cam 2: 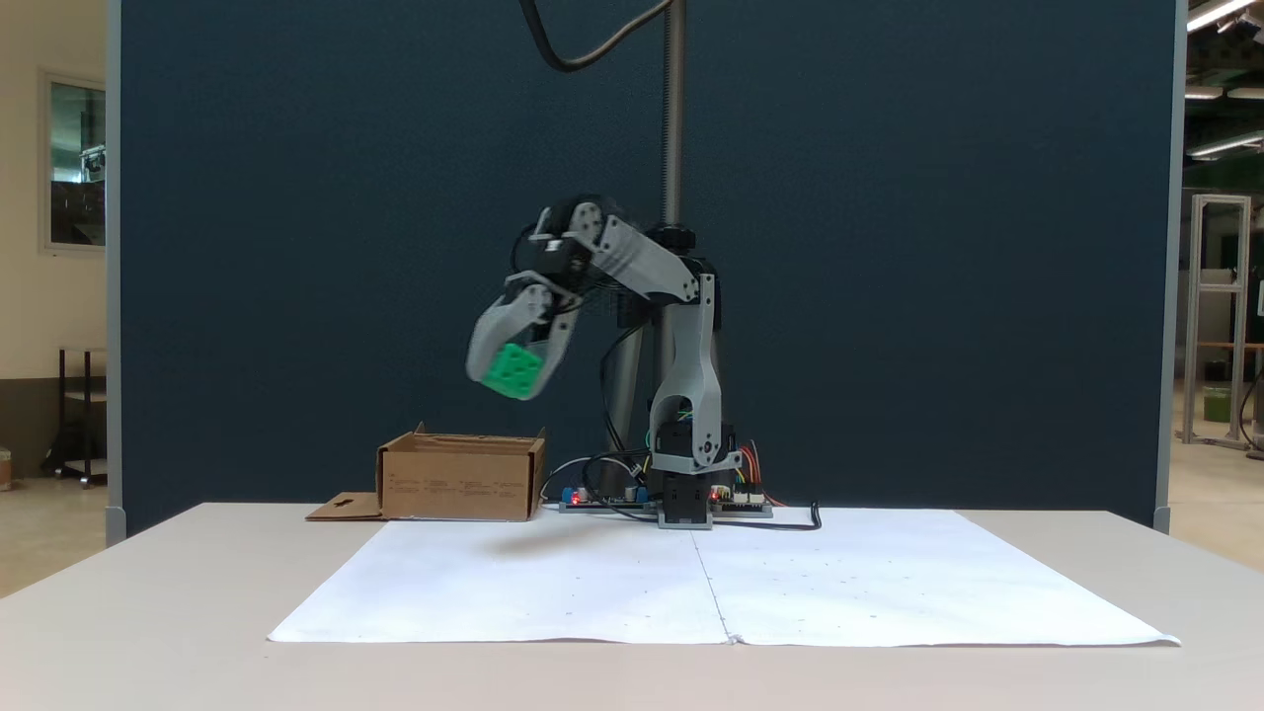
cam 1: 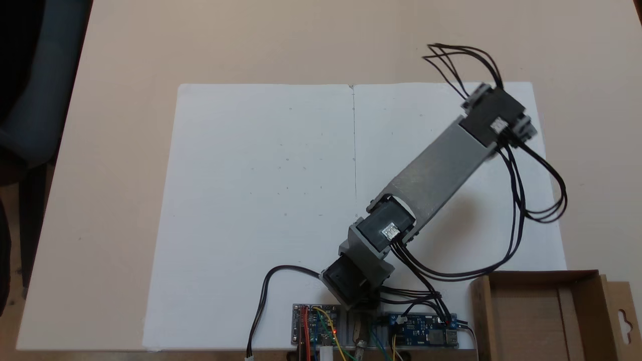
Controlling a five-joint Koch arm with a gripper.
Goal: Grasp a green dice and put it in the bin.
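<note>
Gripper is pinching the green dice up in the air, and the cardboard bin sits down around 7 o'clock from it.

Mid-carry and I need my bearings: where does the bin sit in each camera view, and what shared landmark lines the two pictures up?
Fixed view from above: the bin is at the lower right corner, flap on its right.
Fixed view from the front: the bin stands left of the arm's base, below and left of the end effector holding the green dice.
Shared landmark: the white paper; the bin sits just off its corner nearest the base.
</note>
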